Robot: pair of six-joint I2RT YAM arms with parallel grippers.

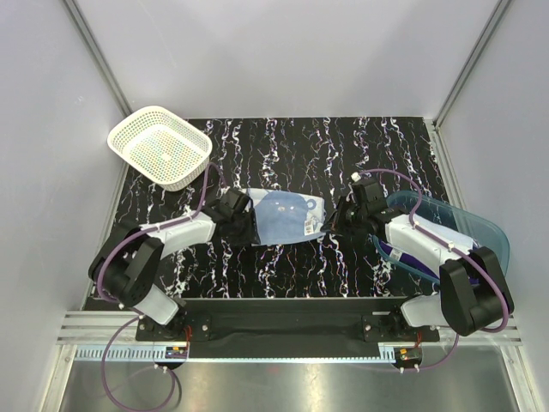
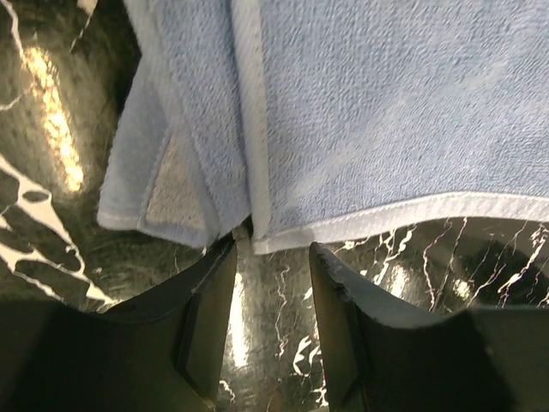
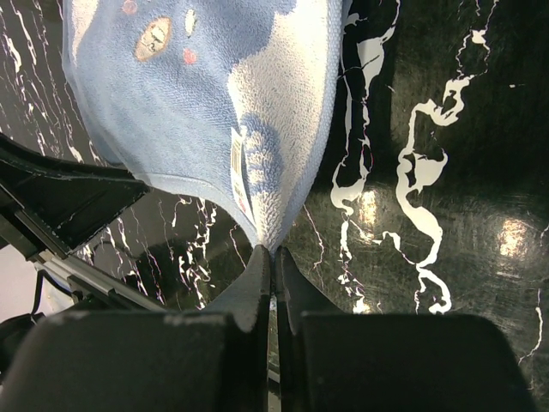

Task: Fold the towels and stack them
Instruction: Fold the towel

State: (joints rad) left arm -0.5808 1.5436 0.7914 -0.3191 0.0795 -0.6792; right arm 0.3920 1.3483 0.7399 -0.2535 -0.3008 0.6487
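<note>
Down on the black marbled bench (image 1: 283, 154) now, and right in the middle of it, the light blue towel (image 1: 283, 219), spread lengthwise between the two arms. Bear-face print turned up, seen clearly from the right wrist, pink dots and all.

At the towel's left end, the left end effector (image 2: 273, 249): released, jaws parted, gripping nothing. Fingertips (image 2: 225, 257) right up at the white hem, bare bench showing in the gap between them. Just to one side of that hem, a folded-over flap of the towel with a paler underside.

At the other end, the right end effector (image 3: 273, 253): clenched tight, pinching the towel's tapered corner right at the tips. Corner drawn to a point there, a small label on the cloth just above the pinch.

Off at the far left corner, a white lattice basket (image 1: 159, 146), well apart from the towel. Along the right edge, a translucent blue tub (image 1: 480, 227) beneath the right arm, with a glimpse of purple towel (image 1: 416, 257) inside. Hard to tell what else in there.
</note>
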